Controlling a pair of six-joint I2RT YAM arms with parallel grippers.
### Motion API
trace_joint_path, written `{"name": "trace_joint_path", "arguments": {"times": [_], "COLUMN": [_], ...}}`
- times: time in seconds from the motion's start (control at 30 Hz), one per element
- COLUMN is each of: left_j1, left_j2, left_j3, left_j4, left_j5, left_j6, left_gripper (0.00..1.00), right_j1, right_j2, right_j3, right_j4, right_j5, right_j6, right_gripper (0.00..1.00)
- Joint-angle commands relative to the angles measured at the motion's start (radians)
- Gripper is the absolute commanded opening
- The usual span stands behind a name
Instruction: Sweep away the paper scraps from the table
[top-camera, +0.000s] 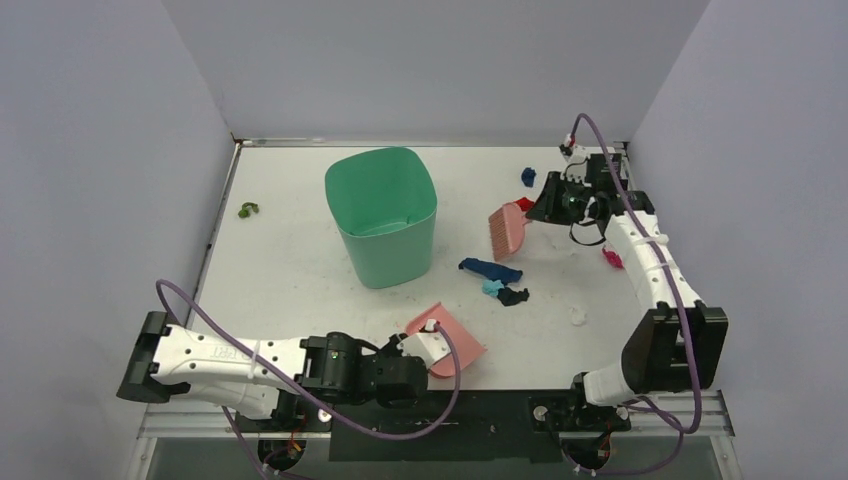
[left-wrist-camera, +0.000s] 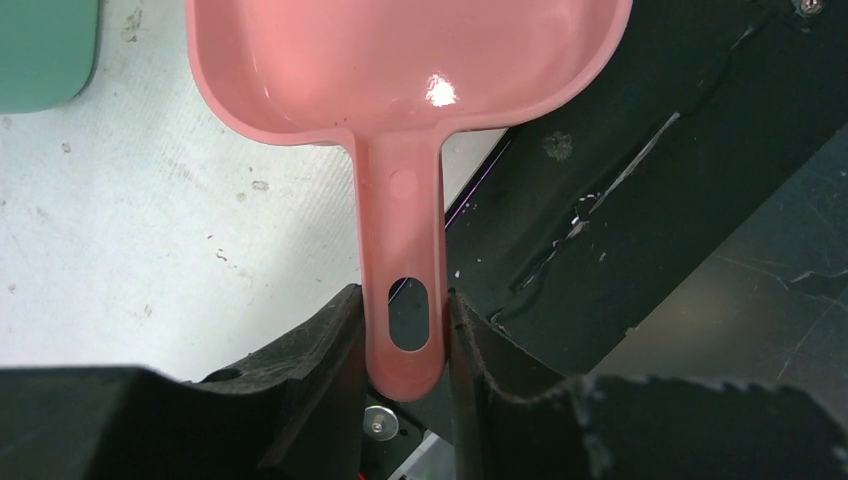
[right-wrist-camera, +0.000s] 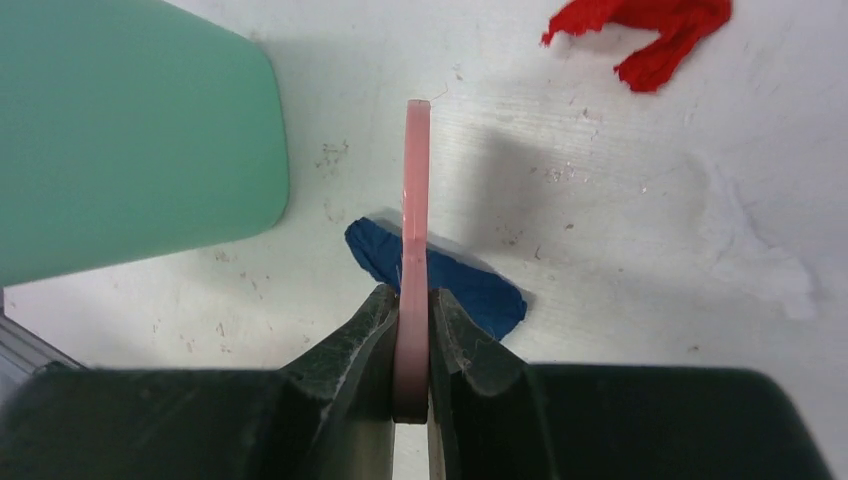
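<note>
On the white table (top-camera: 290, 290) lie several paper scraps: olive green (top-camera: 248, 209) at far left, dark blue (top-camera: 528, 176) and red (top-camera: 524, 203) at the back right, and a long dark blue (top-camera: 490, 269), a teal (top-camera: 492, 287) and a black one (top-camera: 513, 296) in the middle. My left gripper (top-camera: 425, 346) (left-wrist-camera: 405, 330) is shut on the handle of the pink dustpan (top-camera: 450, 338) (left-wrist-camera: 400, 60) at the near edge. My right gripper (top-camera: 545, 206) (right-wrist-camera: 412, 320) is shut on the pink brush (top-camera: 508, 228) (right-wrist-camera: 415, 200), above a dark blue scrap (right-wrist-camera: 470, 285), with a red scrap (right-wrist-camera: 650, 30) beyond.
A green bin (top-camera: 382, 215) (right-wrist-camera: 120, 130) stands upright left of the middle scraps. A magenta scrap (top-camera: 612, 258) lies by the right arm and a small white bit (top-camera: 578, 316) nearer the front. Grey walls close in three sides. The black base rail (left-wrist-camera: 650, 200) runs past the table's near edge.
</note>
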Motion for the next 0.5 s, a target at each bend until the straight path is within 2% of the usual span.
{"name": "trace_joint_path", "arguments": {"times": [0.0,0.13,0.27,0.47], "left_j1": [0.011,0.017,0.034,0.068], "left_j2": [0.065,0.136,0.207,0.246], "left_j3": [0.000,0.033,0.093,0.111], "left_j4": [0.104,0.154,0.157,0.189], "left_j5": [-0.007,0.005,0.010,0.013], "left_j6": [-0.023,-0.016,-0.012,-0.028], "left_gripper": [0.00,0.00,0.00,0.00], "right_j1": [-0.019,-0.010,0.008,0.060], "right_j2": [-0.111,-0.123,-0.095,0.022], "right_j3": [0.190,0.288,0.269,0.221], "right_j4": [-0.138,-0.136,-0.010,0.184], "right_j5": [-0.019,0.084,0.271,0.414], "right_j6": [-0.248,-0.548,-0.711,-0.930], "right_gripper": [0.05,0.05,0.05,0.05]}}
